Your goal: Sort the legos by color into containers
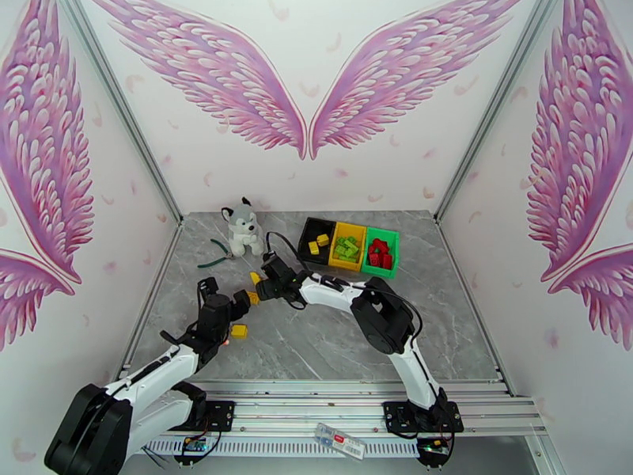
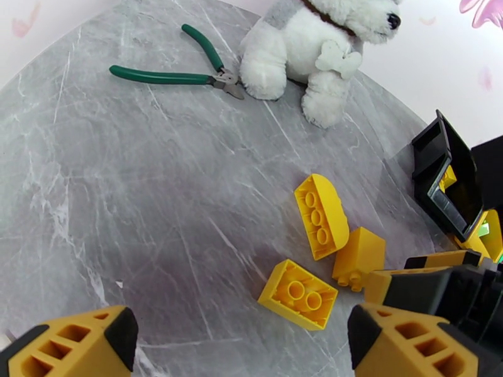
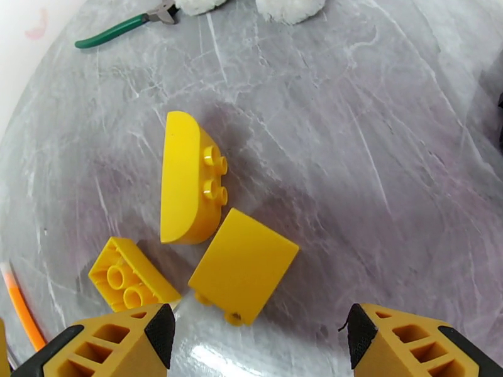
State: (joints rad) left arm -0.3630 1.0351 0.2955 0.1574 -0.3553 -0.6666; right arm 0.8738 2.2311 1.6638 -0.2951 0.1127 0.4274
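- Three yellow bricks lie close together on the grey marbled worktop (image 3: pixel 377 152), well short of the bins (image 1: pixel 395 248) at the far side. The black bin holds yellow pieces, the yellow bin green ones and the green bin red ones.
- The curved brick (image 3: pixel 188 180) has one rounded edge. It lies on its side with four studs facing sideways, and its long axis runs straight away from the right fingers (image 3: pixel 119 347).
- The square brick (image 3: pixel 244 274) shows a smooth face upward and sits turned like a diamond. Its studs point back toward the right fingers, and one corner touches the curved brick.
- The upturned brick (image 3: pixel 132 281) lies hollow side up with its long axis on a slant, just beyond one right fingertip.
- The right fingers are spread wide and grasp nothing. The square brick sits just ahead of the gap between them, apart from both tips.
- The left fingers (image 2: pixel 75 347) are also spread wide and empty. From that side the upturned brick (image 2: pixel 298 293) lies nearest, ahead of the gap, with the other two bricks beyond it.
- Green-handled pliers (image 2: pixel 170 73) and a plush dog (image 2: pixel 314 51) lie farther back.
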